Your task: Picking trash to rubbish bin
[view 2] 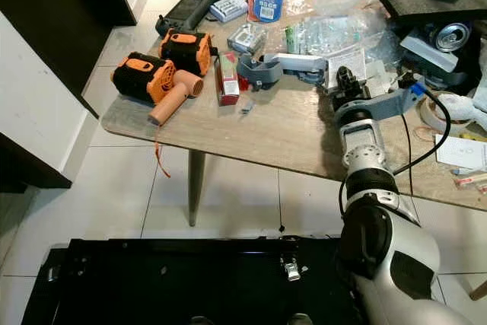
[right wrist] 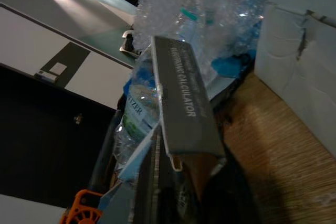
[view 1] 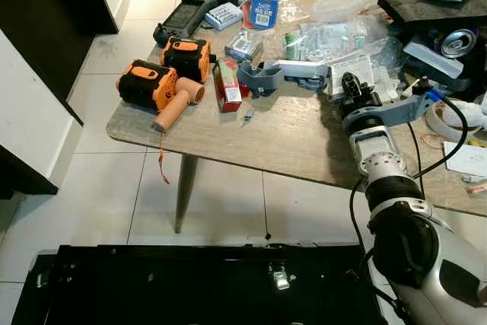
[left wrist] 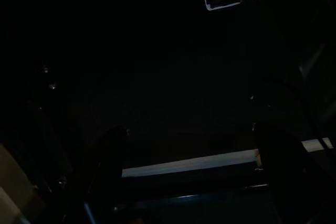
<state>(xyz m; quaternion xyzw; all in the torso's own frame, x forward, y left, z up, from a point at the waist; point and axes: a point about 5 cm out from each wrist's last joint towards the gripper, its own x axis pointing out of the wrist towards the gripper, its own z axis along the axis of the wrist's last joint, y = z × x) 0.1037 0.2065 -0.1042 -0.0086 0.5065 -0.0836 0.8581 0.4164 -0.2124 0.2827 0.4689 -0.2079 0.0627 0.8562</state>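
My right arm reaches over the wooden table (view 1: 289, 138). Its gripper (view 1: 338, 80) is at the near end of a long grey carton (view 1: 293, 69) printed "CALCULATOR" (right wrist: 181, 95) and looks shut on it, the carton sticking out over the clutter. Just beyond it lie a crushed clear water bottle (right wrist: 137, 116) and crumpled clear plastic wrap (view 1: 335, 39). A white paper packet (right wrist: 302, 66) lies beside the gripper. The left arm hangs idle; its wrist view is nearly black.
Two orange-and-black tools (view 1: 152, 85) and a red box (view 1: 227, 85) lie at the table's left end. A drinks can (view 1: 459, 41) and cables sit at the right. A black case (view 1: 205, 287) lies on the tiled floor below me.
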